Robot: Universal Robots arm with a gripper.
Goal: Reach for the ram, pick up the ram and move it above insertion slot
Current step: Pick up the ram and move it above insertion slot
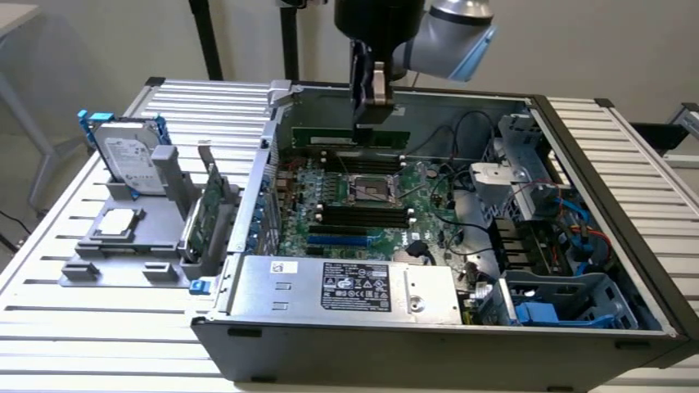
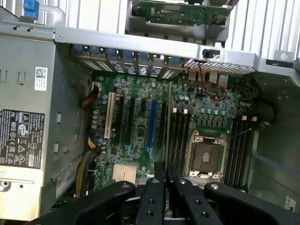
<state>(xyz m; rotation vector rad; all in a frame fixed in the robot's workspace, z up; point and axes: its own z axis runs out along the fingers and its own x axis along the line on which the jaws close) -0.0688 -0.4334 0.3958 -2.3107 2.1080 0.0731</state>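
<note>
Exterior view: my gripper (image 1: 372, 115) is clamped on the ram (image 1: 364, 134), which hangs level over the motherboard (image 1: 372, 205) inside the case (image 1: 437, 327), long axis running toward the view's left and right. If the stick tilts in the grip, I judge it could foul the slots.

Wrist view: the fingers (image 2: 157, 192) sit closed together above the slots (image 2: 180, 140).

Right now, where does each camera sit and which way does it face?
Exterior view: off the arm, raised, looking down into the open computer case; the arm and gripper hang at the far side, holding the ram above the motherboard.
Wrist view: on the wrist, facing down onto the motherboard; the gripper shows dark at the frame edge.
Shared: motherboard, processor socket, power supply.
</note>
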